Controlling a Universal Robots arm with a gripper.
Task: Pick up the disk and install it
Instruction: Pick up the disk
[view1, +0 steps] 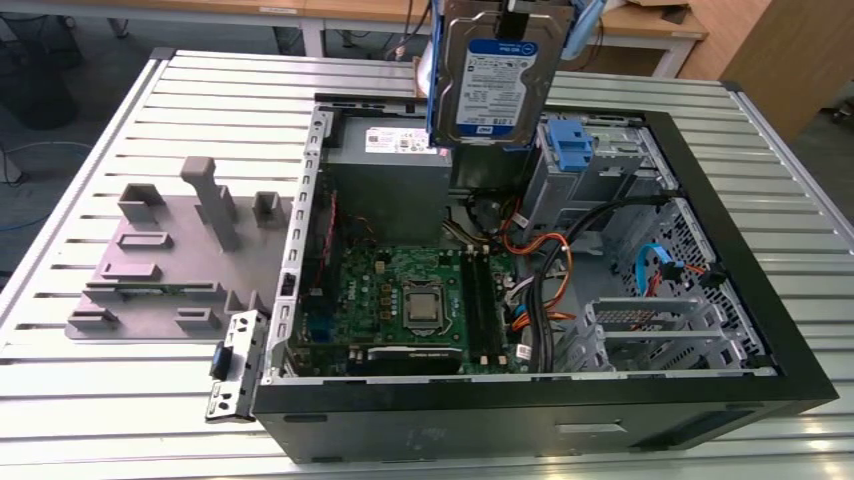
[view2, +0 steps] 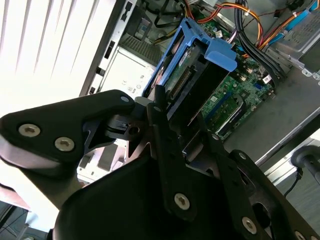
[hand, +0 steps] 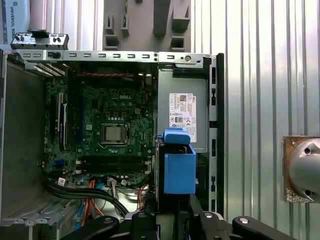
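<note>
Found gripper (view2: 179, 106) closed on disk (view1: 497, 75). Saw fingers flanking one short end in second wrist view, no gap visible, so rated grip as firm.

Found disk clear of all parts, hanging straight down from gripper, long axis approx. vertical, label side toward exterior cam. Located it above far end of open PC case (view1: 747, 330), over gap between power-supply box (view1: 387, 165) and upright blue latch (view1: 570, 148), touching neither. Noted drive cage (view1: 617, 150) just beside latch, lower than disk and toward exterior view's right of it.

Checked first wrist view: disk edge-on, blue rail facing cam, near power-supply box, w/ motherboard (hand: 110, 120) beyond.

Judged pick-up done, install not yet done, as disk sits in no bay.

Key relation: disk directly below hand; cage below disk and toward exterior view's right. Cannot tell whether upright long axis matches cage opening.
</note>
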